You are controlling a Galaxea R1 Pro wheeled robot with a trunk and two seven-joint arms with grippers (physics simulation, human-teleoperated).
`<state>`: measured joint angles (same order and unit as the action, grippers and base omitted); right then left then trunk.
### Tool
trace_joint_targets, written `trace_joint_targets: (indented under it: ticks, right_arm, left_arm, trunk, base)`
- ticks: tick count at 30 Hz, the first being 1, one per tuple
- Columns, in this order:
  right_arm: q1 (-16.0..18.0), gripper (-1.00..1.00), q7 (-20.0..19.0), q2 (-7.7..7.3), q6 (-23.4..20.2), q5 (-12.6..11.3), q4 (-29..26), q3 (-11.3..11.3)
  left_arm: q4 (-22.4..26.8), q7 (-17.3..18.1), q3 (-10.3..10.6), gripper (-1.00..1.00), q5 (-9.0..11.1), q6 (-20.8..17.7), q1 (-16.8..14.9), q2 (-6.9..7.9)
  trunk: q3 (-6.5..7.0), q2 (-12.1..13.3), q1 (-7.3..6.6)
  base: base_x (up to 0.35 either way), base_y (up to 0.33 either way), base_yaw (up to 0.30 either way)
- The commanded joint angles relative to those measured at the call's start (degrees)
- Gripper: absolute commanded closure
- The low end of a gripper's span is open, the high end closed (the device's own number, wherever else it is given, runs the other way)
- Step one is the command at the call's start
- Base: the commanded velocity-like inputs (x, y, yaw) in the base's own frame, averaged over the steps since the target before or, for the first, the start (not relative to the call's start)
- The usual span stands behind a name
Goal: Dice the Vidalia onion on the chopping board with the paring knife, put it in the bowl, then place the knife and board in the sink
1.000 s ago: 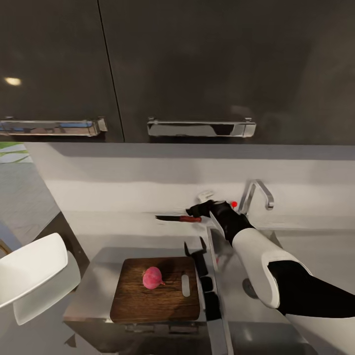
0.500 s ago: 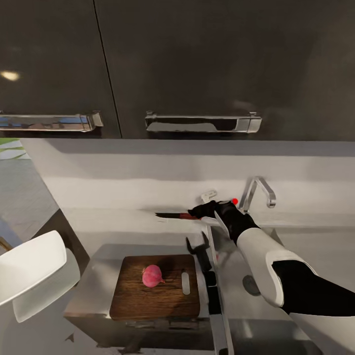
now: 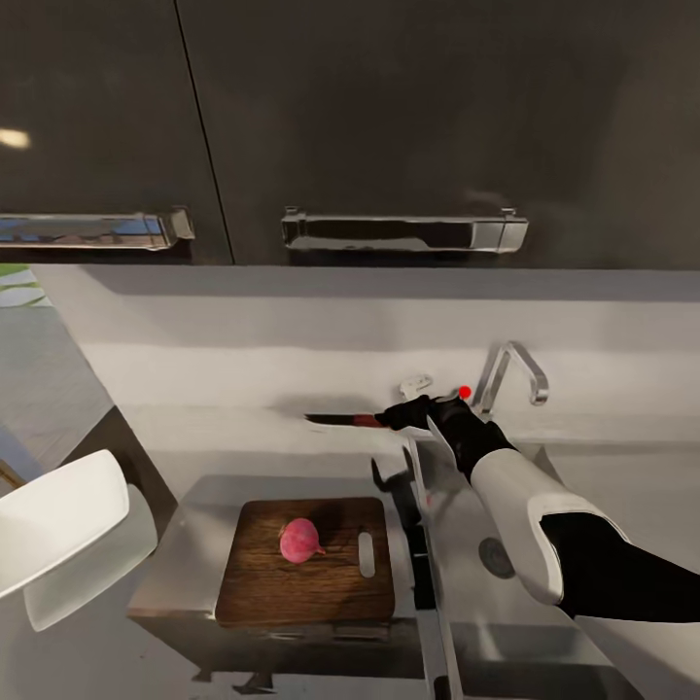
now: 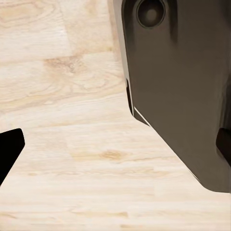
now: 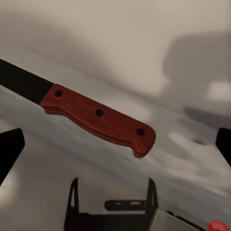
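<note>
right gripper (image 3: 399,416) spread at knife (image 3: 342,420) handle, closer than before | onion (image 3: 300,542) on board (image 3: 306,572), forward of knife | grasp next

Two long chrome handles (image 3: 404,233) on the glossy fronts above — pale wood-grain floor (image 4: 62,144) below, dark body (image 4: 178,86) over it

You have no text, label, brand, number or sign to read in any of these views: not on the upper cabinets (image 3: 408,117), the chopping board (image 3: 307,574), or the paring knife (image 5: 98,118).
</note>
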<state>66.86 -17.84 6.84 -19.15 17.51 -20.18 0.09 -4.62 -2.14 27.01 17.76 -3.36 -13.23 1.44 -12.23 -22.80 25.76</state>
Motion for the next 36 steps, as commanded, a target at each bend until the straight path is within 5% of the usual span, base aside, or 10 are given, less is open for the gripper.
trace_joint_targets:
  ticks: [1,36]
  right_arm:
    - [0.0,-1.00,-0.3,0.01,-0.3,0.4,-0.1,0.0]
    - [0.0,-1.00,-0.3,0.02,-0.3,0.6,-0.1,0.1]
  left_arm:
    - [0.0,-0.1,0.5,-1.00,0.5,-0.2,0.0,-0.03]
    - [0.0,-0.1,0.4,-1.00,0.5,-0.2,0.0,0.02]
  trunk:
    - [-0.20,-0.1,0.03]
    - [-1.20,-0.1,0.03]
  base:
    - [0.000,0.000,0.000]
    - [0.000,0.000,0.000]
